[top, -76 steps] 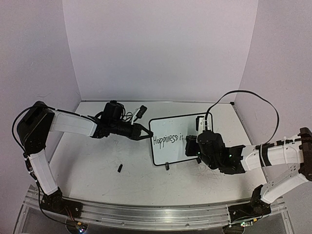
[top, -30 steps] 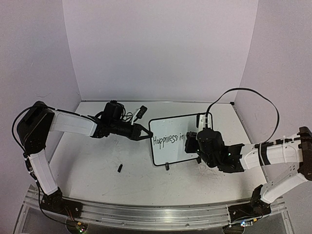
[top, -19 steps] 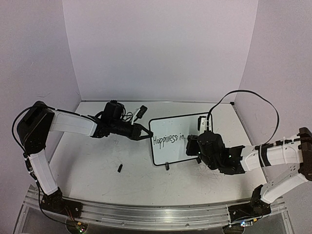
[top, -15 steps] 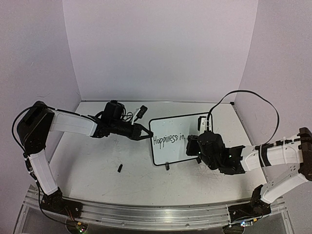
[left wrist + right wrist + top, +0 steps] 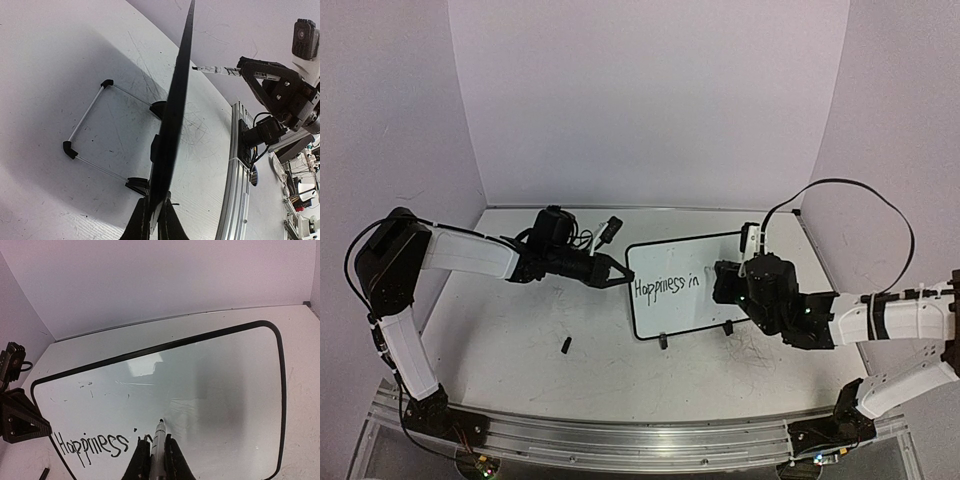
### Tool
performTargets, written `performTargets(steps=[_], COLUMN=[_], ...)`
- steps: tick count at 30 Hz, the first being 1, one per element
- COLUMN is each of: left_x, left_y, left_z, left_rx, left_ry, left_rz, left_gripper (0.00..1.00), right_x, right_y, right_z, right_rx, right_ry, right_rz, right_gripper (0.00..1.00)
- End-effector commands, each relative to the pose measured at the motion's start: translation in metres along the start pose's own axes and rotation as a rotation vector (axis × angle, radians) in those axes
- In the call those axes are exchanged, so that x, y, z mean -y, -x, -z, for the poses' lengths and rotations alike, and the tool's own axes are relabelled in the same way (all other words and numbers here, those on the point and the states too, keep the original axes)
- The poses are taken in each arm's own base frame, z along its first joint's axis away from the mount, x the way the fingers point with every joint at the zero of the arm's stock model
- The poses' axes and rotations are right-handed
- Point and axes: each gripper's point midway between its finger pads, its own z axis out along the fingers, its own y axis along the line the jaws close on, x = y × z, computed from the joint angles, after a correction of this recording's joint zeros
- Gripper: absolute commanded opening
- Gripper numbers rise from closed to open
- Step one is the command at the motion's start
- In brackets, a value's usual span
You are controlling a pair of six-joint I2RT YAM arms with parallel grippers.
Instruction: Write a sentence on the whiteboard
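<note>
Starting at the left, our left gripper [image 5: 615,277] is clamped on the left edge of the whiteboard [image 5: 680,316]. The left wrist view shows this edge-on, with the jaws pinching the thin black frame. Nearer the arms, a small black piece [image 5: 566,345] lies on the table [image 5: 500,330]. It may be the marker's cap, but it is too small for us to be sure.

The whiteboard stands tilted on its feet [image 5: 662,341], a little right of the table's middle, with its face towards the arms. The sentence [image 5: 668,285] runs across the left half and reads "Happiness in" so far.

Just right of the last letter is the marker [image 5: 159,440], gripped by its barrel in our right gripper [image 5: 152,455], whose jaws are closed tight on it. The tip sits at the white surface, or just off it, beyond "in".

We judge the sentence unfinished, with the next word due after a small gap. The main risk is pressure. Only the left edge is held, so a hard stroke far to the right could swing or tip the board back and break the line. Too light a touch would leave skipped strokes. The round barrel could also twist in the jaws and let the row drift downward.
</note>
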Motion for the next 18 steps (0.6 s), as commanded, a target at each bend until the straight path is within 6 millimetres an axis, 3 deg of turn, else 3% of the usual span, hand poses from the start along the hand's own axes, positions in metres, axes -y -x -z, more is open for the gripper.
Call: performTargets(steps=[1,18], left_x=[0.0166,0.0168], left_y=[0.0007,0.0007], left_z=[0.0018,0.0022], left_rx=[-0.024,-0.025], left_ry=[-0.017,-0.016], left_rz=[-0.003,-0.004], left_gripper=[0.00,0.00], right_x=[-0.0129,-0.0034], right_y=[0.0055,0.0054], right_z=[-0.0049,-0.0098], right_rx=[0.010,0.031], right_ry=[0.039,-0.027], right_rz=[0.015,0.047], right_gripper=[0.00,0.00])
